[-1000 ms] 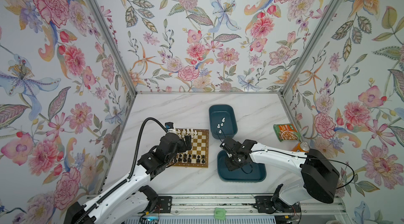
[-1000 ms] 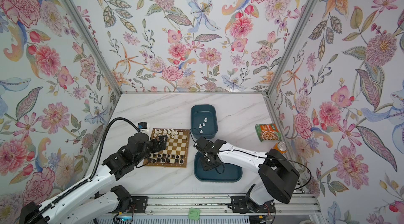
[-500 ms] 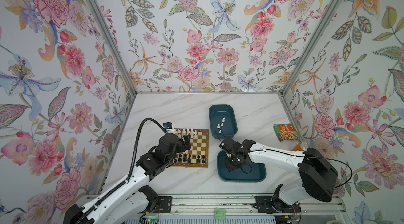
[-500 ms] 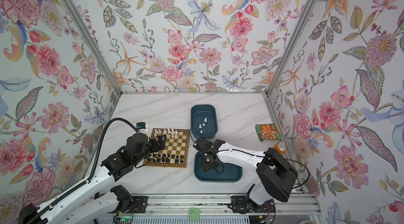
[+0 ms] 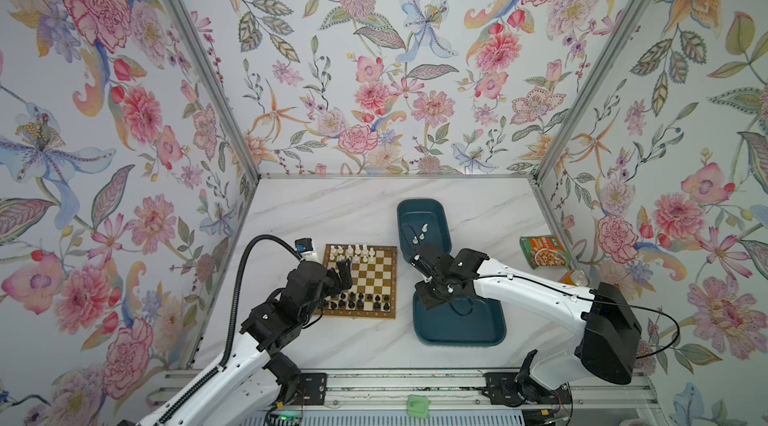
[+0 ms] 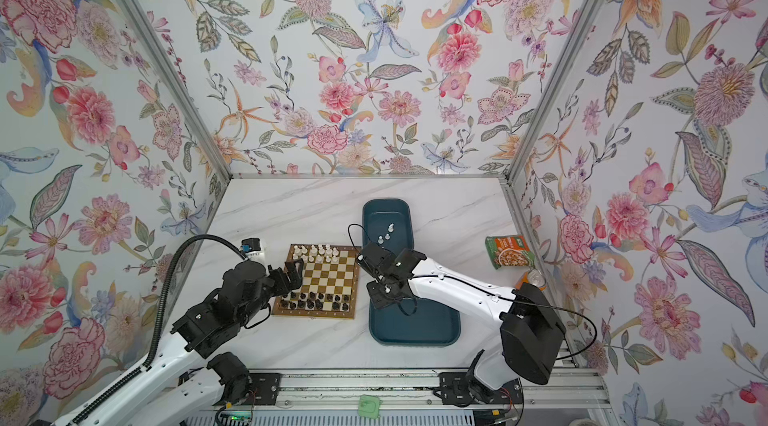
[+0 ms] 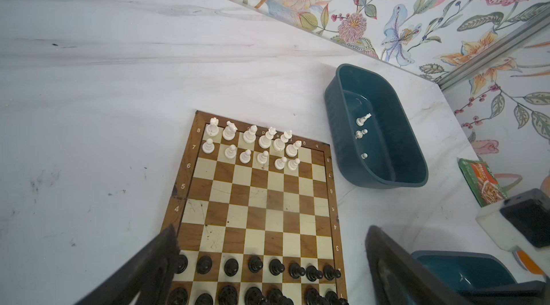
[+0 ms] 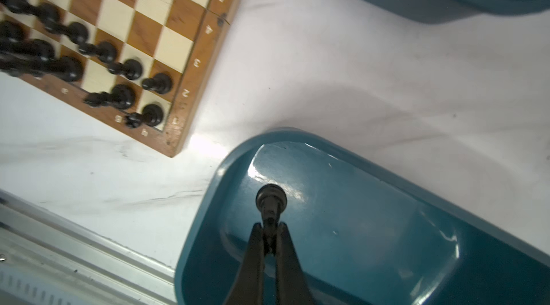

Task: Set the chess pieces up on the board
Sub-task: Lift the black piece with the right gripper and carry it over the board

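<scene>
The board (image 5: 367,278) lies left of centre in both top views. White chess pieces (image 5: 353,253) stand on its two far rows and black ones (image 5: 358,300) on its two near rows. My left gripper (image 7: 272,247) is open above the board's near left part, nothing between its fingers (image 7: 162,258). My right gripper (image 8: 270,226) is shut on the thin end of a black piece (image 8: 271,198), inside the near teal tub (image 8: 372,229). Three white pieces (image 7: 361,132) lie in the far teal tub (image 7: 333,101).
A green and orange snack packet (image 5: 542,251) and an orange can (image 5: 575,277) sit by the right wall. The small blue-topped white object (image 5: 305,248) off the board's far left corner is my left arm's wrist camera. The two tubs (image 5: 461,330) flank the board's right side.
My right gripper has closed on the black piece in the near tub. The left arm has shifted only slightly and stays open.
</scene>
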{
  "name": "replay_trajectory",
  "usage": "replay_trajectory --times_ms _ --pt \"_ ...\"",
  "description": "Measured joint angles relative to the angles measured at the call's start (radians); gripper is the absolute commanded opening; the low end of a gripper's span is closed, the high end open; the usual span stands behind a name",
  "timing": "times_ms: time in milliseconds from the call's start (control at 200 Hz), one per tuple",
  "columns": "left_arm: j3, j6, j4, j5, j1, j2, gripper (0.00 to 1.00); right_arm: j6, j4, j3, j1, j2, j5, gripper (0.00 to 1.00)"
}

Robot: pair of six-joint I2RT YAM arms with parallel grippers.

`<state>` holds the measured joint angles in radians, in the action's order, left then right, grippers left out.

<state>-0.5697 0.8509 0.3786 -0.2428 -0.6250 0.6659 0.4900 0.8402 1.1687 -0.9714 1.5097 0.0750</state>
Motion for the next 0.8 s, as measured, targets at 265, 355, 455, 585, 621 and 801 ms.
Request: replay_trajectory --times_ms 265,355,455,585,621,801 --pt "0.118 0.052 0.095 0.050 0.149 -0.157 0.99 -0.008 0.021 0.214 -0.097 0.148 -0.001 0.02" --pt "0.126 0.059 0.116 0.068 0.184 -0.184 0.99 -0.012 0.024 0.275 -0.130 0.218 -0.008 0.02" --pt "0.126 0.064 0.119 0.083 0.193 -0.189 0.99 -0.019 0.023 0.336 -0.159 0.285 -0.018 0.02" --pt "0.126 0.064 0.119 0.090 0.193 -0.179 0.99 -0.030 0.024 0.400 -0.186 0.352 -0.030 0.02" --pt "0.127 0.065 0.119 0.093 0.193 -0.175 0.99 -0.031 0.024 0.413 -0.189 0.367 -0.034 0.02" --pt "0.130 0.067 0.117 0.103 0.200 -0.175 0.99 -0.035 0.023 0.460 -0.200 0.420 -0.041 0.02"
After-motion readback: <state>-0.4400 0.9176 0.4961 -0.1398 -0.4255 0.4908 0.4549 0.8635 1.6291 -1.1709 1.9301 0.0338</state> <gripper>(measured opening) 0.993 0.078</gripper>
